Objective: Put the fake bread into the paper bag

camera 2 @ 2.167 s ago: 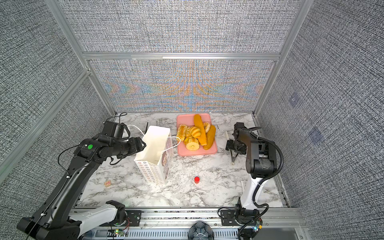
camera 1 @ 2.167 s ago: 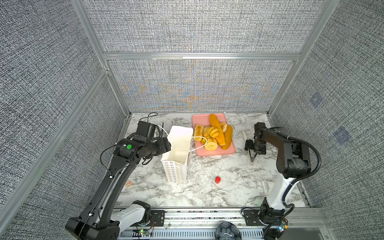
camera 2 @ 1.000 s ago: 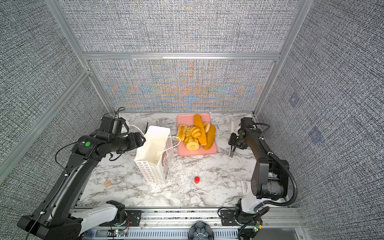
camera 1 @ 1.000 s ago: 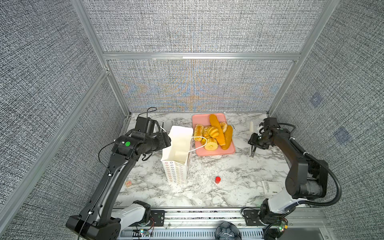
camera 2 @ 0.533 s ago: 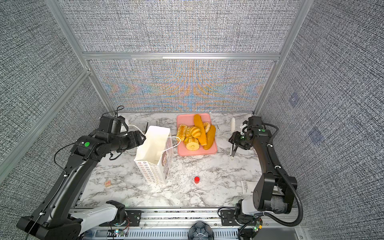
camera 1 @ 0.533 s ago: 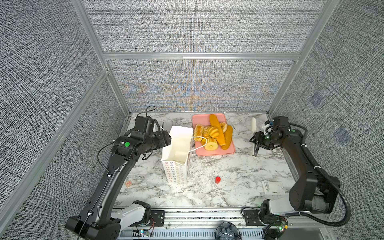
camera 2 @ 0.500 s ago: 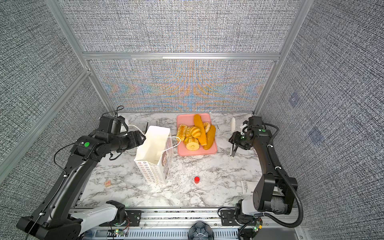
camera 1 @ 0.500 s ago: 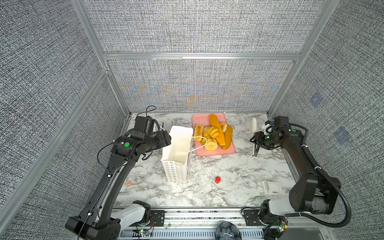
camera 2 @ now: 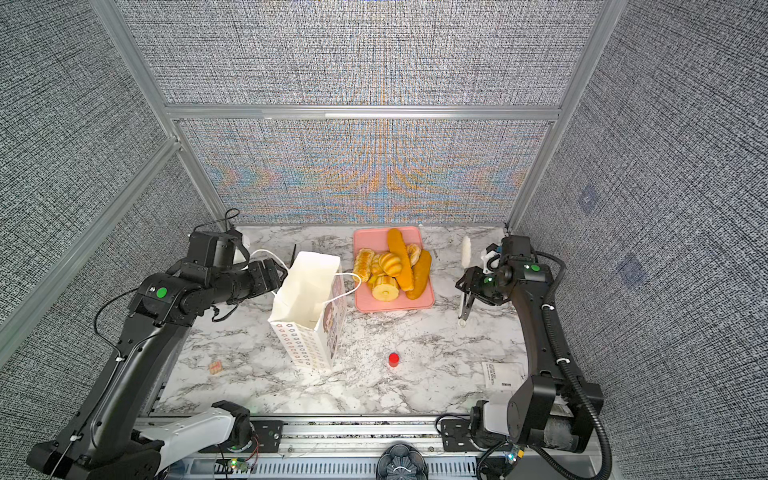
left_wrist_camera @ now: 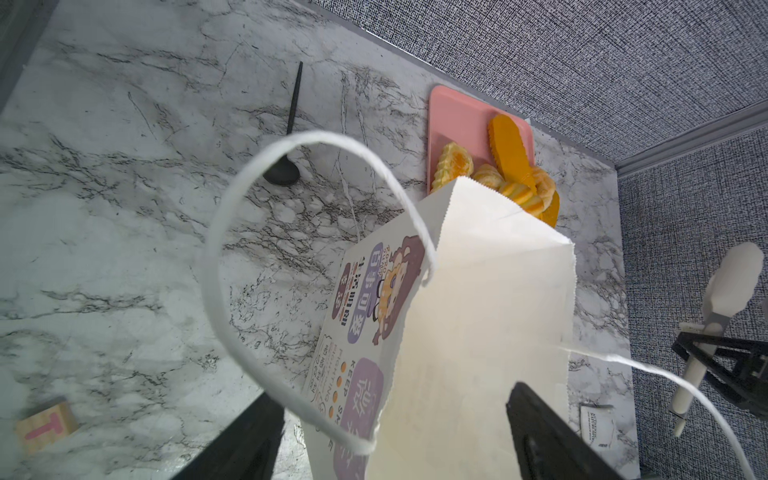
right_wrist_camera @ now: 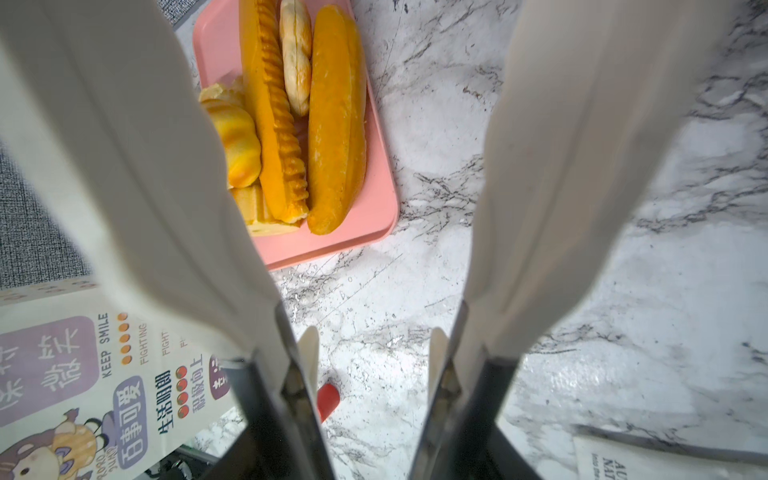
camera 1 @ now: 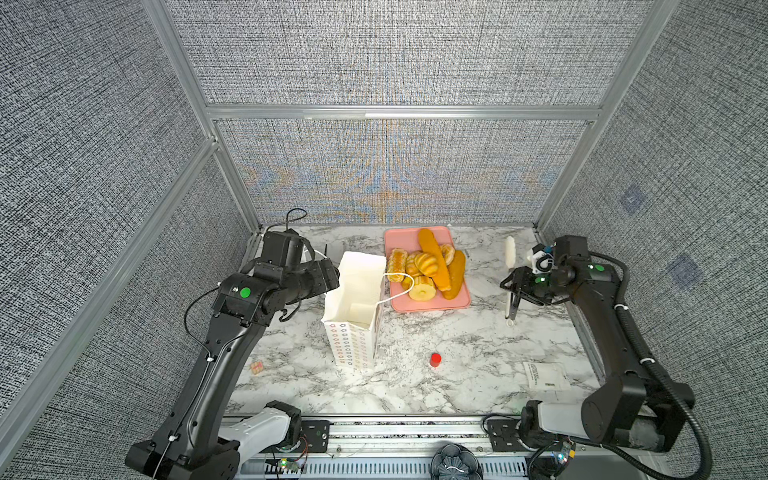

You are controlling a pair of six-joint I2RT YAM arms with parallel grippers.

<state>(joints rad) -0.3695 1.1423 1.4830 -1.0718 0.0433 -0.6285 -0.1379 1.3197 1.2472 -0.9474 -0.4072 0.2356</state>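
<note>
The fake bread (camera 1: 428,266) (camera 2: 392,266), several glossy golden loaves and buns, is piled on a pink tray (camera 1: 399,237). Left of it the white paper bag (camera 1: 357,286) (camera 2: 307,291) stands upright with its mouth open and cord handles loose. My left gripper (camera 1: 332,276) (left_wrist_camera: 390,395) is open at the bag's left rim, with nothing between its jaws. Right of the tray my right gripper (camera 1: 515,286) (right_wrist_camera: 370,374) is partly closed on white tongs (camera 1: 510,253) (right_wrist_camera: 561,145), whose two arms are spread apart, with nothing between them.
A small red cylinder (camera 1: 435,359) stands in front of the tray. A wooden block (camera 1: 256,366) lies front left, a printed card (camera 1: 542,374) front right, and a black spoon (left_wrist_camera: 286,124) behind the bag. Grey walls close in the marble table on three sides.
My right arm has lifted the tongs off the table. My left gripper has risen slightly and opened a little wider.
</note>
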